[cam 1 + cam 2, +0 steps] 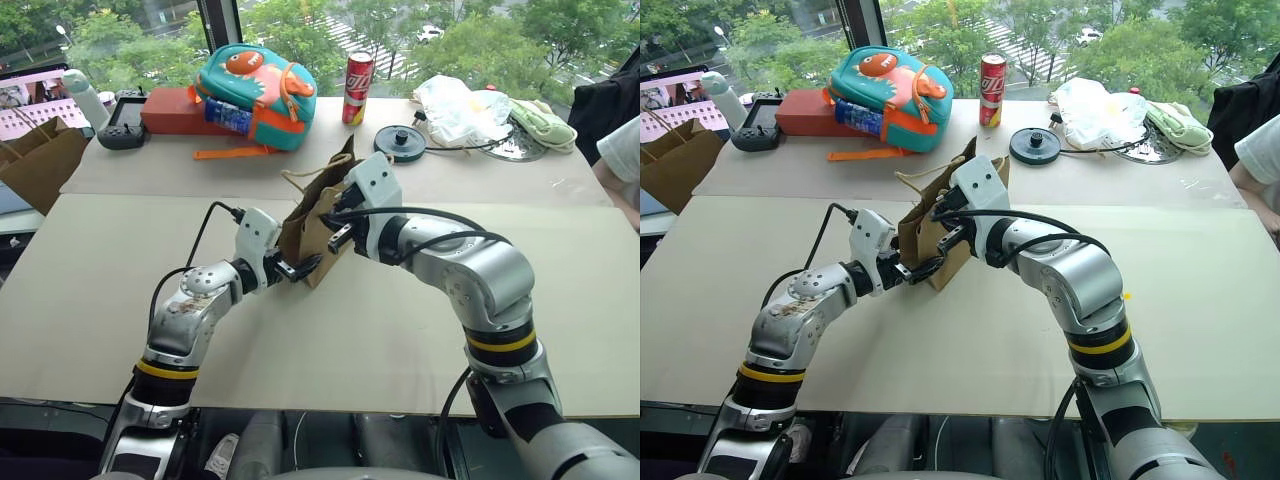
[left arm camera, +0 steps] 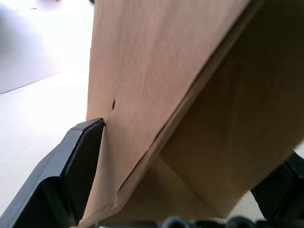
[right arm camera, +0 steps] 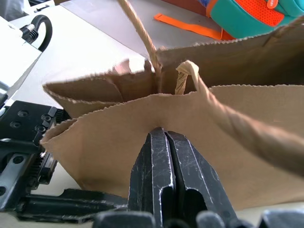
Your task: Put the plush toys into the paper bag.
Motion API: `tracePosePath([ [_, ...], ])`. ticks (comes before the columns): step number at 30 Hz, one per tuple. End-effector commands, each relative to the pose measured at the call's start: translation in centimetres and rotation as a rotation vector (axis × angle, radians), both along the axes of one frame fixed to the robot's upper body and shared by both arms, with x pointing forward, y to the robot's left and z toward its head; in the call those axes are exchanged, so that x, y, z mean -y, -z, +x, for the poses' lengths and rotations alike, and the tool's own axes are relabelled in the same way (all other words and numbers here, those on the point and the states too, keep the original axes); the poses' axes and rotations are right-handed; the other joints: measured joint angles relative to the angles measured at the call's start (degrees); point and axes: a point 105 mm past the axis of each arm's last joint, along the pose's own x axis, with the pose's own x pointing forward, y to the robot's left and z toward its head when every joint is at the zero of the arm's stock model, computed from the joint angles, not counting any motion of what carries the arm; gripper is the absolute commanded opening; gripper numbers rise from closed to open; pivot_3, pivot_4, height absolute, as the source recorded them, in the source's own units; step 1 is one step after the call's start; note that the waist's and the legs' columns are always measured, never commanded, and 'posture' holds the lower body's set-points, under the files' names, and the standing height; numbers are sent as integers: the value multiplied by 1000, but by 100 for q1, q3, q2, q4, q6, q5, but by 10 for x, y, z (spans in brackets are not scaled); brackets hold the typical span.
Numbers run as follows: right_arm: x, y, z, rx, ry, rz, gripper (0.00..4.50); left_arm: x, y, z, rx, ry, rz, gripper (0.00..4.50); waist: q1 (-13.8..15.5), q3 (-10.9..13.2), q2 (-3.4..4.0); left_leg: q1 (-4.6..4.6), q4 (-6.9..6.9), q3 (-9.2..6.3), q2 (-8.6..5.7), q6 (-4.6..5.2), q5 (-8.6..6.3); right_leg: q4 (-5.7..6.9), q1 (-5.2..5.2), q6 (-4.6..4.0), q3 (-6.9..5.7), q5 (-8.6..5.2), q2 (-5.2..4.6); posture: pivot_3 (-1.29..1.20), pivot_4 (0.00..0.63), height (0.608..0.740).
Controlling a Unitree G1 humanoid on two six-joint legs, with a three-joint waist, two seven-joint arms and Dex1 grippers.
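My right gripper (image 3: 164,137) is pinched shut on the near wall of the paper bag (image 1: 318,235), just under the rim, holding it upright mid-table w/ its cord handles (image 3: 190,76) at the top. My left gripper (image 1: 300,268) is spread wide at the bag's lower left corner, one finger (image 2: 80,161) touching the paper, gripping nothing. The plush toys: can't tell where they are; the bag's inside is hidden. Step, I'd say: steadying/opening the bag. Next calls for closing the left on the bag's side while the right keeps hold.

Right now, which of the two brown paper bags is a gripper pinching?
The paper bag with cord handles at mid-table, its rim pinched by the right gripper; the darker bag sits untouched at the table's far left.
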Motion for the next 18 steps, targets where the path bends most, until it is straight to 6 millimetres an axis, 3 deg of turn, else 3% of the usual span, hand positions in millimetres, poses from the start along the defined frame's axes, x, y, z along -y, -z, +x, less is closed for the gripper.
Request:
tracePosePath([
  [1, -1, -12, -4, 44, -5, 27, 0, 5, -15, 5, 65, 5, -15, 4445, 0, 0, 0, 0, 0, 0, -1, 0, 0, 0, 0, 0, 0, 0, 0, 0, 150, 739],
  [18, -1, -12, -5, 40, -3, 27, 0, 11, -20, 4, 76, 31, -48, 4445, -3, 0, 0, 0, -1, 0, -1, 0, 0, -1, 1, 0, 0, 0, 0, 0, 150, 739],
])
